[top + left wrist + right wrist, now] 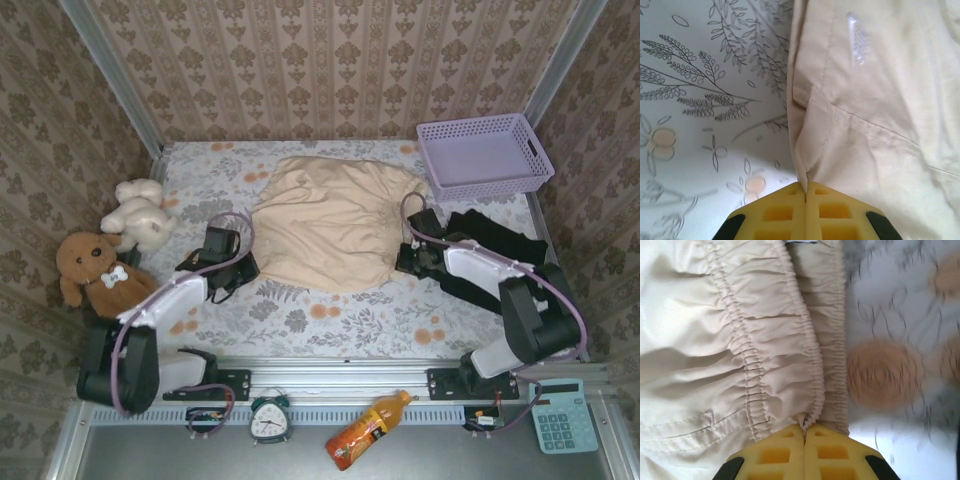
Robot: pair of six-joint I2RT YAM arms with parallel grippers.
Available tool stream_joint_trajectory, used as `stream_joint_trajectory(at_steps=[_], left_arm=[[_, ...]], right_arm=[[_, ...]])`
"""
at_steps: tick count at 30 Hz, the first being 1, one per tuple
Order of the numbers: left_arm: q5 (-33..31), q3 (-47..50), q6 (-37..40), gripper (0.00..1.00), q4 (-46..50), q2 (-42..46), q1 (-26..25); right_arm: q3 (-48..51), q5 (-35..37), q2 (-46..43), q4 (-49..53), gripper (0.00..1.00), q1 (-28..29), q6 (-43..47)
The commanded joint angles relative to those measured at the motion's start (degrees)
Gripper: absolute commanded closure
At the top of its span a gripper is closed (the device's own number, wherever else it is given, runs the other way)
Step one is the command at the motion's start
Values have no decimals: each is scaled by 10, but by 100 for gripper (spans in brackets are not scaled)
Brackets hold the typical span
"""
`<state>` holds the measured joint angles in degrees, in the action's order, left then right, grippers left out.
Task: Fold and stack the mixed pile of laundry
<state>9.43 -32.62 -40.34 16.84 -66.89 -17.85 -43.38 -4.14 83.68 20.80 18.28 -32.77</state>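
Beige garment (330,225) lies wrinkled at the centre of the floral surface (300,322). Left claw (805,186) is pressed together on a hem corner at the garment's left edge. Right claw (804,428) is pressed together on the gathered elastic band at its right edge. Black T-shirt (510,238) lies bunched at the right, partly under the right arm, near the lavender basket (485,160). 2 plush toys, white (140,212) and brown (95,268), sit at the left edge.

The black T-shirt (510,238) lies partly hidden beneath the right arm (490,268). In the right wrist view the floral surface (900,340) is blurred, and the beige garment (715,340) runs off the left and top edges. The label on the orange bottle (365,428) is too small to read.
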Motion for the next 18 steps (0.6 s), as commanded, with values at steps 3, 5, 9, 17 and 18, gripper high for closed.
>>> stream_joint_trajectory(at_steps=[3,5,9,17,18], left_arm=[[-85,6,18,100,129,162,-51],[-116,1,0,100,137,216,-71],[-145,-42,8,100,113,221,-76],[-138,-213,113,100,-17,1,-50],[-116,-236,117,100,-45,-32,-35]], right_arm=[[50,-49,-110,118,100,14,-20],[45,-72,-138,128,100,13,-28],[-6,-99,-173,126,100,4,-48],[-113,-161,-126,42,100,-79,-95],[-126,-164,-113,22,99,-91,-103]])
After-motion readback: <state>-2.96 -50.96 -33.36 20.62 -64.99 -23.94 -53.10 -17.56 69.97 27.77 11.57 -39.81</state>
